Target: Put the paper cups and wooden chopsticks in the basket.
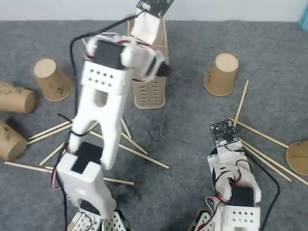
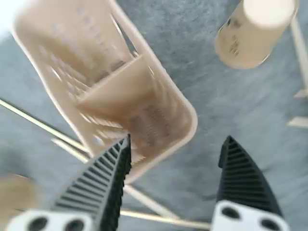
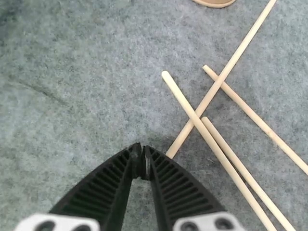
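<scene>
Beige basket [image 1: 150, 94] looks empty; five paper cups [image 1: 222, 74] and the wooden chopsticks [image 3: 211, 91] lie on the tabletop [image 1: 183, 134], so most work remains. Left gripper [image 2: 177, 140]: fingers apart above basket. Right gripper [image 3: 143, 149]: fingers together, empty.

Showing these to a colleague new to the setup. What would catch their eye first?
Probably the left arm, stretched out with the left gripper open above the tan basket. Then wooden chopsticks scattered over the grey mat and paper cups on both sides of the basket. The right gripper is shut near crossed chopsticks.
</scene>
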